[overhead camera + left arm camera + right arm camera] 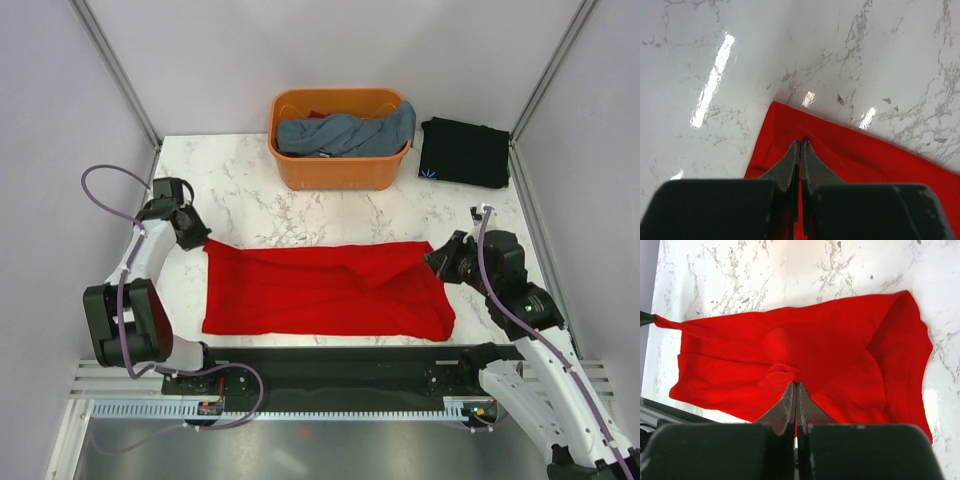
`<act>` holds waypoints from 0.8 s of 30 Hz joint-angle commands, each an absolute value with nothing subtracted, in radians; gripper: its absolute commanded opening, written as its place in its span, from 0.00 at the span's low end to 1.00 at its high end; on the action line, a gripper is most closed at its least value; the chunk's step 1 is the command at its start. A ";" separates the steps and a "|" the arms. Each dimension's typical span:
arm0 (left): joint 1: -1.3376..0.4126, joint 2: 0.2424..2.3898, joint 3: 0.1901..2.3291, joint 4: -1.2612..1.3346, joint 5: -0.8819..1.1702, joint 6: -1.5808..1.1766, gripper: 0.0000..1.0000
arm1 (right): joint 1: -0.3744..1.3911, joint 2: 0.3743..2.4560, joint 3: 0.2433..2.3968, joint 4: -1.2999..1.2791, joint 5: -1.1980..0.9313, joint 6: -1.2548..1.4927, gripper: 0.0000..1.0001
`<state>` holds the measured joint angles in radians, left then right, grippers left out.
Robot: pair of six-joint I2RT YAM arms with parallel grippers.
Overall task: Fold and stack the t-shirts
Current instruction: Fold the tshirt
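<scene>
My left tool (800, 142) is closed on the far left corner of the red t-shirt (325, 290); my right tool (795, 385) is closed on a bunched fold near its far right edge. The shirt lies as a wide band across the middle of the frame on the desk (250, 200), flat on the left and rumpled on the right; I judge it only partly folded.

Little is done, as I read it: one black t-shirt (463, 152) lies folded at the upper right, which looks like the start of the stack; the red one has to be finished and laid on it; the orange basket (335, 172) at upper centre holds blue-grey garments (345, 133), and something red beneath them.

The basket stands near the shirt's far edge, so a fold away from me has little room; the creased right end may spoil a neat fold.
</scene>
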<state>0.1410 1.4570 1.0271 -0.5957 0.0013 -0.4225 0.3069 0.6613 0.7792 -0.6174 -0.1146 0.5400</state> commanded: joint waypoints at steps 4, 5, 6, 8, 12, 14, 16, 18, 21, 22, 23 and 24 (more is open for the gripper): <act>0.146 1.319 0.931 -0.580 -0.011 -0.425 0.02 | 0.310 0.500 0.687 -0.689 -0.117 0.627 0.00; 0.144 1.306 0.910 -0.592 -0.012 -0.428 0.02 | 0.308 0.480 0.677 -0.699 -0.115 0.635 0.00; 0.146 1.278 0.901 -0.600 -0.012 -0.436 0.02 | 0.310 0.460 0.658 -0.719 -0.114 0.643 0.00; 0.146 1.253 0.873 -0.627 -0.017 -0.466 0.16 | 0.310 0.405 0.640 -0.742 -0.107 0.669 0.00; 0.152 1.171 0.822 -0.655 -0.031 -0.526 0.79 | 0.308 0.304 0.620 -0.836 -0.066 0.738 0.66; 0.153 1.125 0.824 -0.657 -0.044 -0.538 0.94 | 0.310 0.252 0.627 -0.860 -0.026 0.768 0.76; 0.155 1.100 0.842 -0.657 -0.054 -0.534 0.95 | 0.310 0.226 0.643 -0.884 -0.006 0.778 0.79; 0.153 1.098 0.883 -0.657 -0.034 -0.522 0.94 | 0.308 0.235 0.647 -0.865 -0.006 0.784 0.79; 0.143 1.112 0.926 -0.640 0.032 -0.494 0.91 | 0.308 0.320 0.617 -0.769 -0.075 0.796 0.77; 0.132 1.118 0.933 -0.621 0.055 -0.482 0.91 | 0.308 0.387 0.603 -0.735 -0.106 0.802 0.77; 0.115 1.135 0.936 -0.611 0.084 -0.474 0.90 | 0.308 0.426 0.592 -0.698 -0.127 0.811 0.76; 0.059 1.146 0.939 -0.607 0.084 -0.468 0.90 | 0.310 0.466 0.574 -0.627 -0.170 0.827 0.76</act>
<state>0.1310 1.1217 0.8940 -0.6495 0.0151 -0.4995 0.3069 0.3634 0.6125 -0.7841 -0.0803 0.7799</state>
